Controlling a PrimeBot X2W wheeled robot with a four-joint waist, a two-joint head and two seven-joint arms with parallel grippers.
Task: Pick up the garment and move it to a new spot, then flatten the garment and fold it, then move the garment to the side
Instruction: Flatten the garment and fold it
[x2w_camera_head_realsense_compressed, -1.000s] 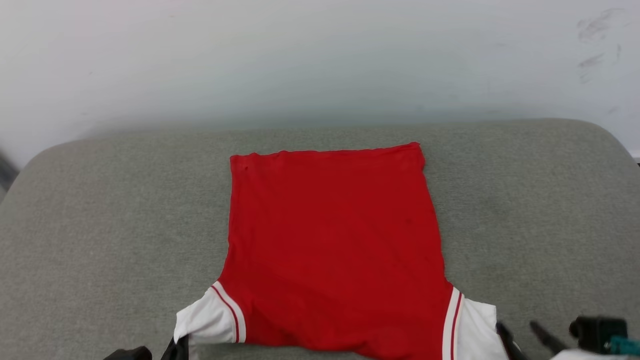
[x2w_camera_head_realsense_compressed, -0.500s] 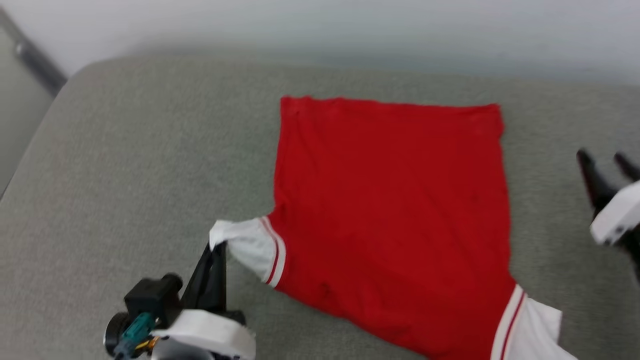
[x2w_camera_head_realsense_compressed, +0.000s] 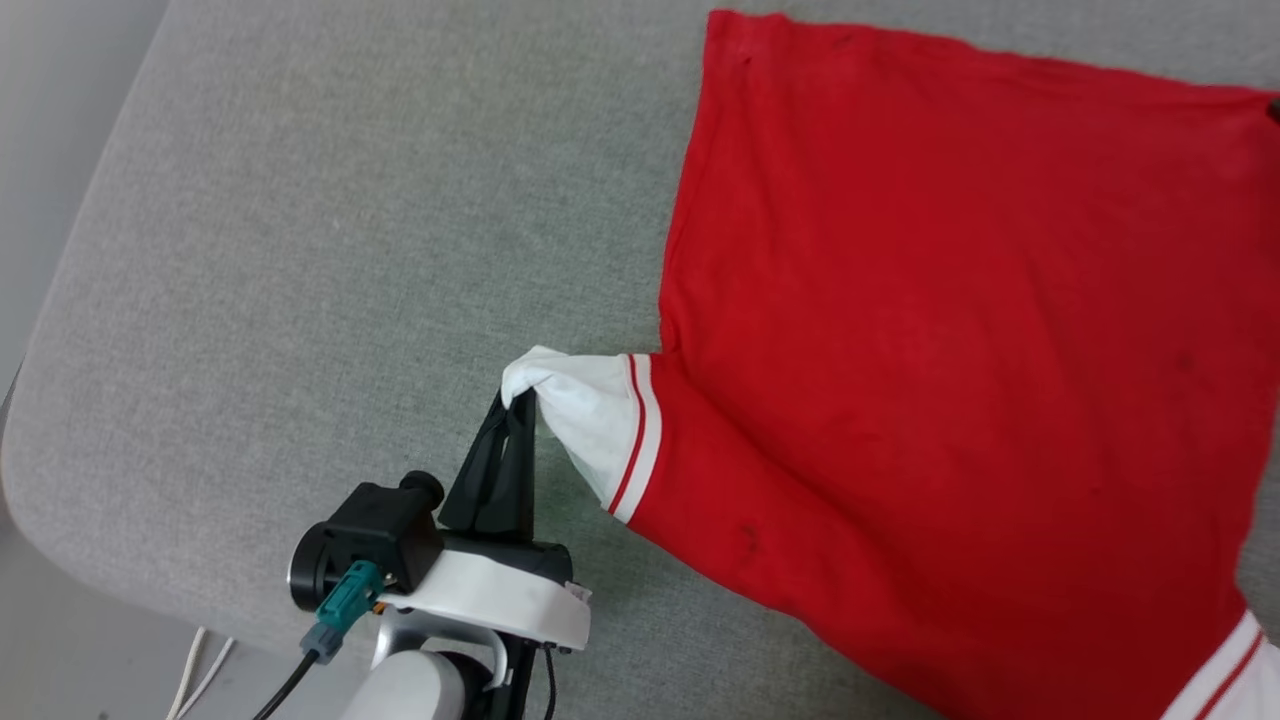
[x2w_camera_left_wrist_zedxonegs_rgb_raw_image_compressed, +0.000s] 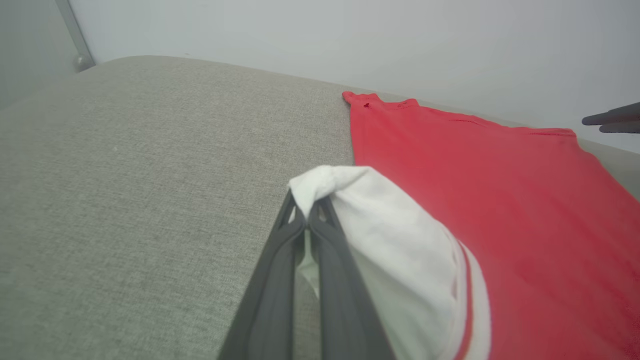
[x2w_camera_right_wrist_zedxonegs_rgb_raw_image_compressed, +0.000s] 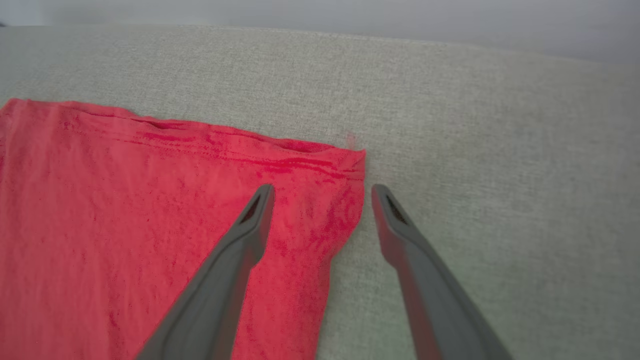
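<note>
The garment (x2w_camera_head_realsense_compressed: 950, 330) lies spread with its plain red side up on a grey cushioned surface (x2w_camera_head_realsense_compressed: 300, 250). My left gripper (x2w_camera_head_realsense_compressed: 518, 402) is shut on the tip of its white left sleeve (x2w_camera_head_realsense_compressed: 595, 425) and holds that sleeve bunched and lifted off the cushion. The left wrist view shows the two fingers (x2w_camera_left_wrist_zedxonegs_rgb_raw_image_compressed: 280, 280) pressed together on the sleeve (x2w_camera_left_wrist_zedxonegs_rgb_raw_image_compressed: 390, 235). My right gripper (x2w_camera_right_wrist_zedxonegs_rgb_raw_image_compressed: 322, 192) is open above the garment's (x2w_camera_right_wrist_zedxonegs_rgb_raw_image_compressed: 125, 225) far right hem corner (x2w_camera_right_wrist_zedxonegs_rgb_raw_image_compressed: 345, 160), one finger over red cloth, the other over grey cushion. The right gripper (x2w_camera_left_wrist_zedxonegs_rgb_raw_image_compressed: 592, 124) also pokes in at the left wrist view's right edge.
The cushion's rounded left edge (x2w_camera_head_realsense_compressed: 40, 400) drops to a pale floor with white cables (x2w_camera_head_realsense_compressed: 200, 670). A pale wall (x2w_camera_left_wrist_zedxonegs_rgb_raw_image_compressed: 350, 40) stands behind the cushion. Bare grey cushion stretches left of the garment.
The head camera has swung left and down. My left gripper has pulled the left sleeve across the cushion. My right gripper has gone from the right sleeve to the far hem corner.
</note>
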